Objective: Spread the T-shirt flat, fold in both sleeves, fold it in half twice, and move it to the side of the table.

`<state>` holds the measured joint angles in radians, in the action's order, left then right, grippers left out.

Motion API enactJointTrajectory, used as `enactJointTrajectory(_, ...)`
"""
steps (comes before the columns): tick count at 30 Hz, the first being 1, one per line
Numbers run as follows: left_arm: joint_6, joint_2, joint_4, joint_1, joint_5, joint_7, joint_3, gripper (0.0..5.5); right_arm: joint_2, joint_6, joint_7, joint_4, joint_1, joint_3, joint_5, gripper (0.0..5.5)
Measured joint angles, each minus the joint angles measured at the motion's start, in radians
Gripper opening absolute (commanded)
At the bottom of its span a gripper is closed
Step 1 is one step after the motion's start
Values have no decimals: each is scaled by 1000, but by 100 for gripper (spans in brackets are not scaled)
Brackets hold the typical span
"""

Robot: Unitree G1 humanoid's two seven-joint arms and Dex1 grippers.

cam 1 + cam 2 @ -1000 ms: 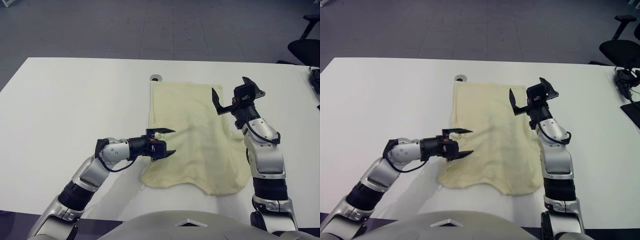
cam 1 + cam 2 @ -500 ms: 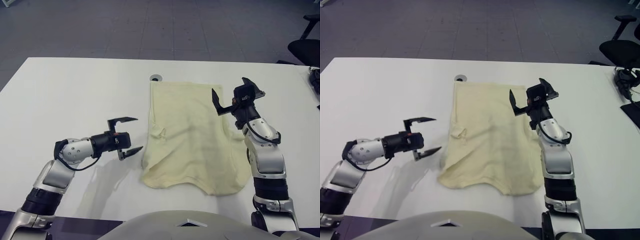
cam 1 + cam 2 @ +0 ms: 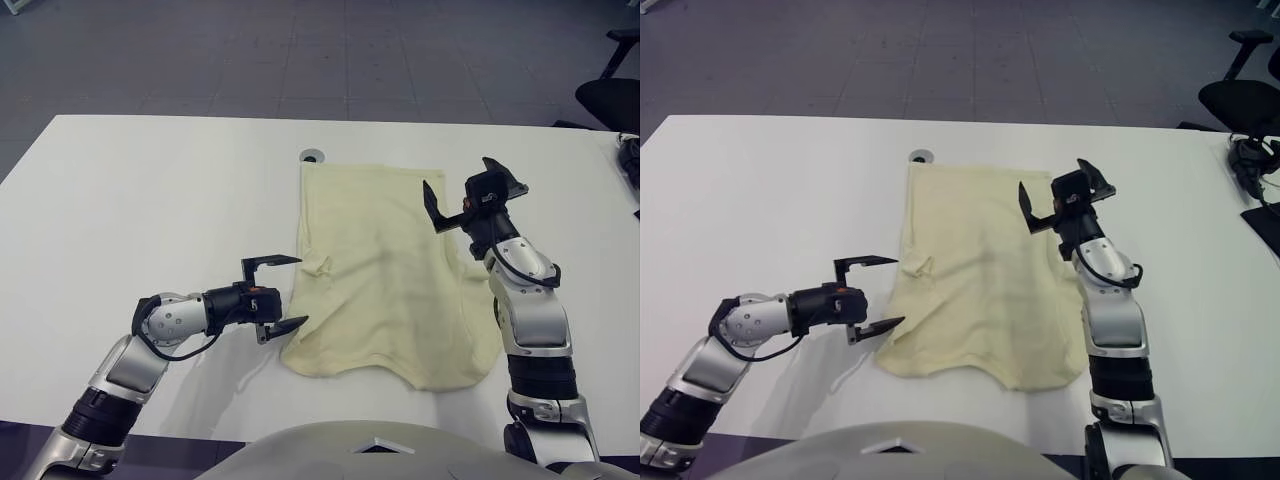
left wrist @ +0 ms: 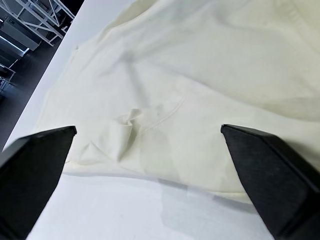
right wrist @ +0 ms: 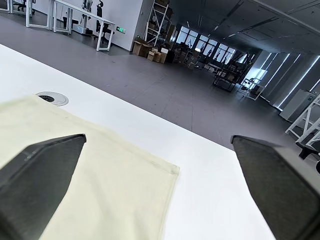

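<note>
Two wide-open pairs of fingers [image 3: 272, 260] (holding nothing), left gripper [image 3: 300, 290] beside T-shirt [image 3: 385, 270] edge, right gripper [image 3: 462, 186] above it.

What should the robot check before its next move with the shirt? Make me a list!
1. The left gripper is open, beside the T-shirt's left edge: ok.
2. The right gripper is open, near the T-shirt's far right corner: ok.
3. The T-shirt lies flat: not ok, a small crumple sits at its left edge.
4. Both sleeves are folded in: cannot tell.
5. The T-shirt is wholly on the table: ok.
</note>
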<state>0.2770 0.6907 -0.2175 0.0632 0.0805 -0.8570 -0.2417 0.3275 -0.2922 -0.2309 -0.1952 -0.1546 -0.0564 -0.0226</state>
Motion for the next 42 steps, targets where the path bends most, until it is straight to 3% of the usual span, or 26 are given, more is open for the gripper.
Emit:
enactJointTrajectory(12, 20, 107, -45, 69, 38, -40, -29, 538, 1, 14, 0, 17, 0, 11, -18, 540)
enactJointTrajectory(21, 21, 120, -57, 87, 42, -18, -31, 538, 17, 10, -33, 5, -5, 11, -13, 540)
enactJointTrajectory(25, 21, 120, -61, 96, 46, 0, -32, 538, 110, -27, -149, -117, 28, 11, 13, 540)
enactJointTrajectory(31, -64, 84, -114, 155, -21, 39, -1, 538, 479, 93, -503, -233, 203, -30, 10, 540)
enactJointTrajectory(34, -107, -13, -174, 169, -116, 122, 46, 538, 643, 211, -628, -125, 224, -56, -20, 540)
enactJointTrajectory(42, -220, -264, -253, 96, -286, 389, 188, 538, 806, 410, -815, 106, 231, -60, -30, 540)
